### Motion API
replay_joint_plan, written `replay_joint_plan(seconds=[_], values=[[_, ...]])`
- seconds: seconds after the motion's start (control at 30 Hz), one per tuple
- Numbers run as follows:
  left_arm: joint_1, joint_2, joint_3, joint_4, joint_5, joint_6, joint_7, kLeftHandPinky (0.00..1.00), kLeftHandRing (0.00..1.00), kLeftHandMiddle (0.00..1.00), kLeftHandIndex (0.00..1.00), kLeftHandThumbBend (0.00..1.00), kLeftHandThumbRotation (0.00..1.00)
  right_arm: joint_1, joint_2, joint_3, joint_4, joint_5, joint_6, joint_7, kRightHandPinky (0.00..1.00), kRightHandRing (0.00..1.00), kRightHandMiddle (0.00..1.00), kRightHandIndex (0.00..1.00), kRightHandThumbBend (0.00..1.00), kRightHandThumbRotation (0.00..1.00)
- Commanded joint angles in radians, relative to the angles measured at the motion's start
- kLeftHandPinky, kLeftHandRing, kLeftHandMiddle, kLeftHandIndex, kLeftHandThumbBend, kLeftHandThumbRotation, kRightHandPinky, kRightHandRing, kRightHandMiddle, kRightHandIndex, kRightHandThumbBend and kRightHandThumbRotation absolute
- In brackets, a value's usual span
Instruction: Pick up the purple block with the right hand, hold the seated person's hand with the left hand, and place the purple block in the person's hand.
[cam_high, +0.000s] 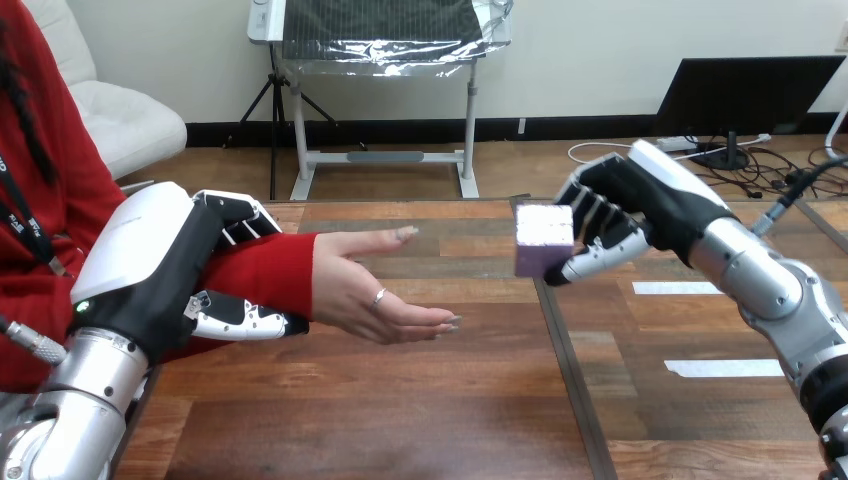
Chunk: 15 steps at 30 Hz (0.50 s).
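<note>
Currently the purple block is in the air over the middle of the desk, clamped in the right hand. The fingers wrap its far and right side and the thumb presses in from below. It sits right of the person's hand, apart from it, at about the same height. The left hand is closed round the person's wrist over the red sleeve, fingers on the far side and thumb on the near side. The person's hand is open, fingers pointing right toward the block, palm turned toward the far side. My read on handling: the block looks rigid and light, probably foam or plastic, with flat faces and no sign of squashing under the grip. It's not fragile, and the smooth faces could slip if the pinch loosens. The best hold is opposite flat faces, as now, which leaves the left face free for the handover. It looks near cubic, so I can't call a long axis. Edges run roughly upright, and one pale face is turned toward the camera and slightly left. The risk is the tilted palm letting the block roll off toward the far edge.
</note>
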Motion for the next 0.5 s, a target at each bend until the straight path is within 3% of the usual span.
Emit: replay_joint_plan(seconds=[0.0,0.23,0.47], values=[[-0.080,-0.006,0.011,-0.039,-0.016,-0.037,0.031,0.37,0.42,0.46,0.46,0.85,0.00,-0.011,0.005,-0.030,-0.092,0.034,-0.033,0.013,0.38,0.42,0.45,0.45,0.82,0.00],[-0.085,-0.011,0.008,-0.042,-0.006,-0.025,0.024,0.37,0.42,0.46,0.46,0.85,0.00,0.010,0.007,-0.033,-0.159,0.055,-0.055,0.034,0.38,0.42,0.45,0.45,0.82,0.00],[-0.090,-0.012,0.007,-0.036,-0.005,-0.026,0.022,0.37,0.42,0.46,0.46,0.85,0.00,0.029,0.016,-0.040,-0.228,0.083,-0.038,0.065,0.37,0.41,0.44,0.44,0.81,0.00]])
